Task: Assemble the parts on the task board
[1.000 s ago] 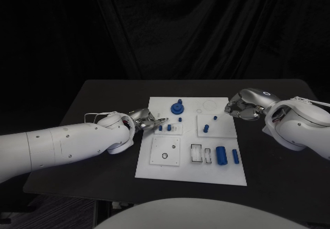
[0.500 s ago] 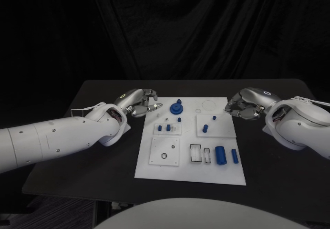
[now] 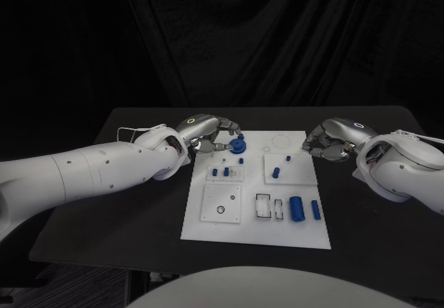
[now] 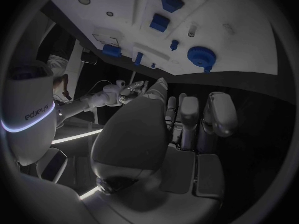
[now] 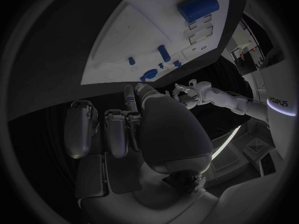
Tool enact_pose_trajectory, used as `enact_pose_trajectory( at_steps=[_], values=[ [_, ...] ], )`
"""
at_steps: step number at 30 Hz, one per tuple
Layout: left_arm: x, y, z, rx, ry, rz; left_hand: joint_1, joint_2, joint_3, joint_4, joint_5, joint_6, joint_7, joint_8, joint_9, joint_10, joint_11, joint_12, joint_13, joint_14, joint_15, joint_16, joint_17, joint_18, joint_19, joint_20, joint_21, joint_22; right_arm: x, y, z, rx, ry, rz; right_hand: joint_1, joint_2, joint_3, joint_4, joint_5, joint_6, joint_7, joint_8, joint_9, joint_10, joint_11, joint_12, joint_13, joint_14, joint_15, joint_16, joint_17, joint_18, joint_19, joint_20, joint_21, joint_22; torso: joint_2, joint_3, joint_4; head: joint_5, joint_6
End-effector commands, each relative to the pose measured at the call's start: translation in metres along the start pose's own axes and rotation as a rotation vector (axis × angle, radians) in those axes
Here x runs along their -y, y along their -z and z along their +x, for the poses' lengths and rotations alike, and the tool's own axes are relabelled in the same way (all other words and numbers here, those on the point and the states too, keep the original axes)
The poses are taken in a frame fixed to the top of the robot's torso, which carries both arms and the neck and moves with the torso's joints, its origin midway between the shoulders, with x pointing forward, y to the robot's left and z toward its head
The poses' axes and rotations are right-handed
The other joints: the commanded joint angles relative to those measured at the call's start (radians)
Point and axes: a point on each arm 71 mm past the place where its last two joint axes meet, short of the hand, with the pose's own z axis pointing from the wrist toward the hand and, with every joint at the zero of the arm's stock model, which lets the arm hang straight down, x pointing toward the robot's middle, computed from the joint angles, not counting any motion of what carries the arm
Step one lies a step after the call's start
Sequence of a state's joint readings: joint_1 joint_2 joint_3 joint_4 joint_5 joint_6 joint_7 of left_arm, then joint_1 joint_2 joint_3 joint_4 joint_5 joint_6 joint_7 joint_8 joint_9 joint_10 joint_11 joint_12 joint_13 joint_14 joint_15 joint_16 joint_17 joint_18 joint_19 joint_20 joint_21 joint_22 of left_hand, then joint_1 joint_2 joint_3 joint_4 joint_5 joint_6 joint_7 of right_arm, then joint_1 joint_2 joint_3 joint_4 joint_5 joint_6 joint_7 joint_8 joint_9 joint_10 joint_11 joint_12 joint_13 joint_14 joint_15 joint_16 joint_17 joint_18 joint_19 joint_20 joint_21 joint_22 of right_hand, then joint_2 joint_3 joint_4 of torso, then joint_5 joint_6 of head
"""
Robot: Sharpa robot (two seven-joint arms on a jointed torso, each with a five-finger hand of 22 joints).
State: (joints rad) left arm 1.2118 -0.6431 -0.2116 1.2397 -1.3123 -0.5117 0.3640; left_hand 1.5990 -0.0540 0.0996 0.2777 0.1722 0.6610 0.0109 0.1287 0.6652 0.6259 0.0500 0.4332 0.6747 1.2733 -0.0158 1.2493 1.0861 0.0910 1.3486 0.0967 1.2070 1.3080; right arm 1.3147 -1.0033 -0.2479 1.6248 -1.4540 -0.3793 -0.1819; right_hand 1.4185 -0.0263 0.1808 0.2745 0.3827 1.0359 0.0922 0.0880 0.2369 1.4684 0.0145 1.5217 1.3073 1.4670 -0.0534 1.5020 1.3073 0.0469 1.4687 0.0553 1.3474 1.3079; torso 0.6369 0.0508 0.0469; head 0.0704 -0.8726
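Black bench carries the white task board (image 3: 256,221), where the left hand (image 3: 211,136), fingers loosely apart and empty, hovers beside the round blue gear-like part (image 3: 239,145) near the far edge; it should close from the side, while the right hand (image 3: 326,146) waits curled, empty.

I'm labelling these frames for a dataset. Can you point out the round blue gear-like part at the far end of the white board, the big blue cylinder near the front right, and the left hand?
Round blue gear-like part (image 3: 239,145), head view, its disc.
Big blue cylinder (image 3: 297,208), head view, mid-body.
Left hand (image 3: 209,133), head view, silver back of the hand.
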Motion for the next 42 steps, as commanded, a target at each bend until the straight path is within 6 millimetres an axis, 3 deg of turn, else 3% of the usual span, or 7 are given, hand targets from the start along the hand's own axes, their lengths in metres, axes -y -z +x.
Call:
enact_pose_trajectory(
  at_steps=[1, 4, 6, 17, 22, 26, 42],
  values=[
    [0.007, -0.008, 0.012, -0.107, -0.095, 0.083, 0.021, -0.016, 0.024, -0.007, 0.044, 0.053, -0.018, -0.045, -0.073, 0.01, 0.004, -0.013, -0.072, 0.025, -0.001, 0.02, 0.019, -0.015, 0.019, -0.004, 0.021, 0.163, 0.001, 0.001, 0.0, 0.012, -0.001, -0.004, 0.003, -0.004, 0.006, 0.001, 0.006, 0.006, 0.003, -0.001, 0.0, 0.057, -0.001, -0.002, 0.206, 0.082, 0.0, -0.004, 0.167, 0.005, 0.014, 0.0, -0.001, 0.194, 0.001, 0.0007, 0.0005, -0.001, 0.0],
    [0.01, -0.015, 0.017, -0.13, -0.106, 0.074, 0.02, -0.024, 0.029, -0.013, 0.062, 0.059, -0.022, -0.057, -0.089, 0.006, 0.009, -0.015, -0.088, 0.035, 0.001, 0.031, 0.03, -0.02, 0.033, -0.005, 0.043, 0.169, 0.001, 0.002, 0.0, 0.013, -0.002, -0.005, 0.004, -0.004, 0.007, 0.001, 0.006, 0.007, 0.003, 0.0, 0.0, 0.057, -0.001, -0.002, 0.206, 0.082, 0.0, -0.003, 0.168, 0.004, 0.015, 0.0, 0.0, 0.195, 0.003, 0.0003, -0.0017, 0.002, 0.0],
    [0.011, -0.019, 0.02, -0.141, -0.11, 0.063, 0.016, -0.028, 0.031, -0.015, 0.068, 0.06, -0.02, -0.062, -0.099, 0.003, 0.014, -0.016, -0.097, 0.045, 0.003, 0.042, 0.042, -0.021, 0.039, -0.005, 0.052, 0.172, 0.001, 0.002, 0.0, 0.013, -0.002, -0.005, 0.004, -0.004, 0.007, 0.001, 0.006, 0.007, 0.003, 0.0, 0.0, 0.057, -0.001, -0.002, 0.206, 0.082, 0.0, -0.003, 0.168, 0.004, 0.015, 0.0, 0.0, 0.195, 0.005, -0.0032, 0.0016, -0.002, 0.0],
    [0.014, -0.033, 0.031, -0.194, -0.109, 0.009, -0.012, -0.032, 0.03, -0.025, 0.063, 0.076, 0.001, -0.061, -0.131, 0.022, 0.034, 0.006, -0.116, 0.057, 0.014, 0.058, 0.051, -0.025, 0.051, 0.006, 0.07, 0.175, 0.0, 0.003, 0.0, 0.013, -0.004, -0.006, 0.004, -0.004, 0.007, 0.001, 0.007, 0.008, 0.002, 0.0, 0.0, 0.057, -0.001, -0.002, 0.206, 0.082, 0.0, -0.003, 0.168, 0.005, 0.014, 0.0, -0.001, 0.194, 0.018, -0.0108, -0.0022, 0.006, 0.0],
    [0.015, -0.034, 0.036, -0.216, -0.103, -0.002, -0.019, -0.031, 0.034, -0.03, 0.064, 0.098, 0.007, -0.058, -0.141, 0.04, 0.035, 0.027, -0.113, 0.062, 0.015, 0.064, 0.056, -0.026, 0.057, 0.009, 0.079, 0.177, 0.0, 0.004, 0.0, 0.012, -0.004, -0.005, 0.004, -0.004, 0.007, 0.001, 0.007, 0.008, 0.002, 0.0, 0.0, 0.057, -0.001, -0.002, 0.206, 0.082, 0.0, -0.003, 0.168, 0.005, 0.014, 0.0, -0.001, 0.194, 0.021, -0.0112, -0.0051, 0.005, 0.0],
    [0.015, -0.035, 0.04, -0.234, -0.098, -0.013, -0.025, -0.032, 0.037, -0.034, 0.066, 0.114, 0.013, -0.055, -0.148, 0.055, 0.035, 0.046, -0.106, 0.062, 0.014, 0.065, 0.053, -0.026, 0.058, 0.01, 0.081, 0.177, 0.001, 0.004, 0.0, 0.011, -0.004, -0.004, 0.004, -0.004, 0.007, 0.001, 0.007, 0.008, 0.002, 0.0, 0.0, 0.057, -0.001, -0.002, 0.206, 0.082, 0.0, -0.003, 0.168, 0.005, 0.014, 0.0, -0.001, 0.194, 0.019, -0.0105, -0.0021, 0.003, 0.0],
    [0.013, -0.033, 0.049, -0.256, -0.089, -0.03, -0.036, -0.025, 0.063, -0.051, 0.083, 0.196, 0.039, -0.039, -0.166, 0.09, 0.03, 0.115, -0.064, 0.068, 0.011, 0.071, 0.053, -0.027, 0.064, 0.009, 0.093, 0.179, 0.0, 0.003, 0.0, 0.01, -0.003, -0.006, 0.003, -0.006, 0.007, 0.001, 0.009, 0.009, 0.002, 0.0, 0.0, 0.057, -0.001, -0.002, 0.205, 0.082, -0.001, -0.004, 0.166, 0.005, 0.014, 0.0, -0.001, 0.194, 0.017, -0.0116, -0.003, 0.003, 0.0]
  ],
)
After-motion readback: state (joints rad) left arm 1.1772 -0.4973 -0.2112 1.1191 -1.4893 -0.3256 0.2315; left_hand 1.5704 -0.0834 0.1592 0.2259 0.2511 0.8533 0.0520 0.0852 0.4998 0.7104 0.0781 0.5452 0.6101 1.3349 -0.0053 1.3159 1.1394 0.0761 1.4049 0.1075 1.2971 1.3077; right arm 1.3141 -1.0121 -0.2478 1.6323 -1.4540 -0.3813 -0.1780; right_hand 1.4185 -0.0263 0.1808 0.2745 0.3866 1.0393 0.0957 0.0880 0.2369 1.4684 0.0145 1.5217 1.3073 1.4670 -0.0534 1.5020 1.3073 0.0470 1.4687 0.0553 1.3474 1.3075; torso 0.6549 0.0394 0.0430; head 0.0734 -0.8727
